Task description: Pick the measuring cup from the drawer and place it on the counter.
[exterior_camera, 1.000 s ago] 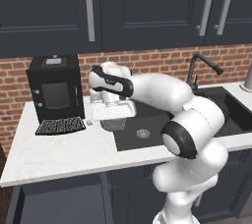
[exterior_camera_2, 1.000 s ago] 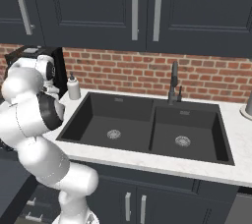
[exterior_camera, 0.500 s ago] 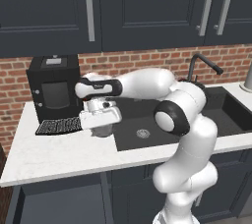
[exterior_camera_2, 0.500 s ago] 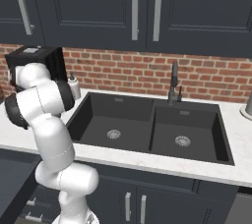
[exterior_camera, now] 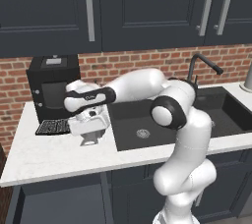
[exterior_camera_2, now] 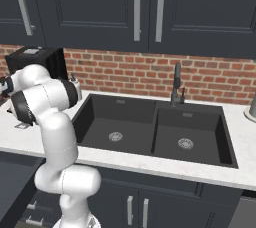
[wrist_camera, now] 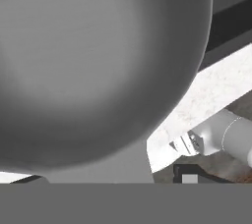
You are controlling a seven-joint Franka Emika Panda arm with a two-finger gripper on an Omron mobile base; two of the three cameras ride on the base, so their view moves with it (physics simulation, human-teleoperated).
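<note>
Gripper: I see the white two-finger gripper (exterior_camera: 89, 138) of my arm pointing down, low over the white, faintly marbled stone counter (exterior_camera: 49, 161). Its fingertips are hidden, so I cannot tell how wide the jaws stand or what they hold.
Cup: the small light-grey round measuring cup (wrist_camera: 98, 61) sits very close to the hand camera as a smooth curved bowl. That closeness suggests it is carried in the hand, but I cannot confirm this. Its handle shows below the gripper.
Surroundings: in the left base view the black double sink (exterior_camera: 147, 122) lies at three o'clock from the gripper. A black boxy countertop appliance (exterior_camera: 51, 88) stands at eleven o'clock.
Drawer: a dark navy-grey flat surface (exterior_camera_2: 12, 184) at seven o'clock of the right base view is probably the pulled-out drawer.
Handling: I judge the cup light, rigid and smooth, so slippery on its rounded wall. The flat handle, near the bowl, would be my preferred hold.
Risk: a rim pinch could let it swing or roll when set down.
</note>
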